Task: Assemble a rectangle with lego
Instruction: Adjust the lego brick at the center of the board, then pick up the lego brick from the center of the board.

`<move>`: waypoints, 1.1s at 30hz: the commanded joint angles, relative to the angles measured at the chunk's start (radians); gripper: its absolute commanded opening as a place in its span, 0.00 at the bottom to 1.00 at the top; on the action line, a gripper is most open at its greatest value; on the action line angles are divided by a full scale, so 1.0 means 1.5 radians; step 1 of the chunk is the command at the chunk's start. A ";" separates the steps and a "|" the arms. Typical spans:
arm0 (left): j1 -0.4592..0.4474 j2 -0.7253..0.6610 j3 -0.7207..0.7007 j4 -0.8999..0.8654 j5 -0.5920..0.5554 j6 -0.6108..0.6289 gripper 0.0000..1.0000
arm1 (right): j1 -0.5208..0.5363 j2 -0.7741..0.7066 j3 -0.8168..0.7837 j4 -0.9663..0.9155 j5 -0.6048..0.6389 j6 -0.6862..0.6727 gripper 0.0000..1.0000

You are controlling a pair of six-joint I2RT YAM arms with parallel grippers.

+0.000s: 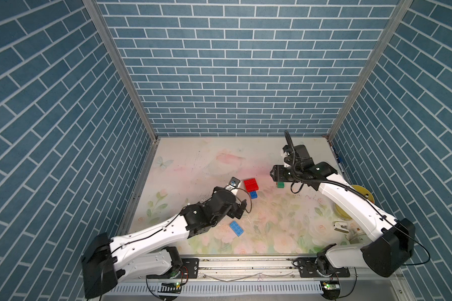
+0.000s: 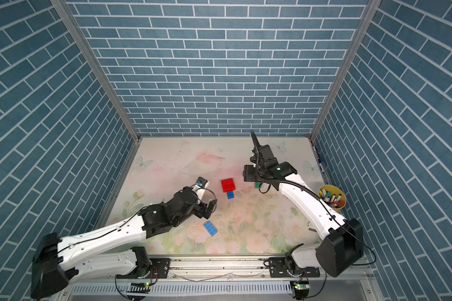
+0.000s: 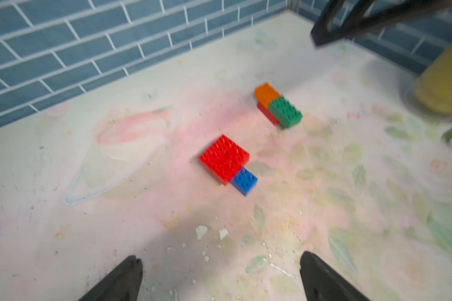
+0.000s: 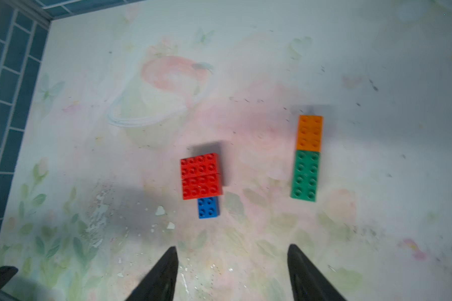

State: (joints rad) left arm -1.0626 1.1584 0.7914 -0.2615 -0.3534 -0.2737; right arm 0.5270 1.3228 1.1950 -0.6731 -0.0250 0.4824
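Near the middle of the pale flower-printed bench (image 1: 209, 166), two red studded plastic bricks (image 1: 251, 185) lie side by side as one flat square, seen in both top views. A small dark blue square brick (image 1: 253, 194) touches the square's edge on the side facing the arm bases. To the right and apart from them, a long green studded brick (image 4: 305, 176) and an orange studded brick (image 4: 309, 133) sit end to end in one line. The left wrist view shows them resting on another red brick (image 3: 266, 113) beneath. In the top views only part of the green one shows, under the right arm's wrist. A long light blue studded brick (image 2: 210, 228) lies flat and alone nearer the front, well apart from the rest.

The left gripper (image 3: 221, 259) hovers over the bench between the light blue brick and the red square, its jaws spread wide with nothing between them. The right gripper (image 4: 232, 249) hangs above the bench near the green and orange pair, its jaws parted and empty, touching no brick. A yellow cup of markers (image 2: 335, 207) stands by the right wall.
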 commanded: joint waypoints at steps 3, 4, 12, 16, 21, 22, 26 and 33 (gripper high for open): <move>-0.104 0.155 0.069 -0.198 -0.058 -0.133 1.00 | -0.055 -0.125 -0.111 -0.009 0.020 0.017 0.68; -0.117 0.173 0.071 -0.205 -0.049 -0.141 1.00 | -0.060 -0.143 -0.127 -0.004 0.017 0.017 0.68; -0.117 0.225 0.059 -0.163 0.063 -0.159 1.00 | -0.070 -0.233 -0.223 0.022 -0.010 0.014 0.69; -0.094 0.248 0.055 -0.152 0.113 -0.149 1.00 | -0.070 -0.256 -0.246 0.028 -0.022 0.012 0.70; -0.079 0.275 0.059 -0.185 0.110 -0.138 1.00 | -0.071 -0.272 -0.258 0.030 -0.023 0.007 0.70; -0.076 0.278 0.059 -0.189 0.102 -0.135 1.00 | -0.071 -0.275 -0.260 0.032 -0.026 0.006 0.70; -0.061 0.288 0.054 -0.185 0.092 -0.117 1.00 | -0.071 -0.277 -0.269 0.042 -0.029 0.008 0.70; -0.059 0.300 0.049 -0.181 0.144 -0.084 0.97 | -0.073 -0.274 -0.267 0.043 -0.026 0.007 0.70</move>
State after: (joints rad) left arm -1.1545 1.6012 0.8787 -0.5148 -0.1715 -0.4290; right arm 0.4240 0.9188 0.8009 -0.6212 -0.0608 0.4923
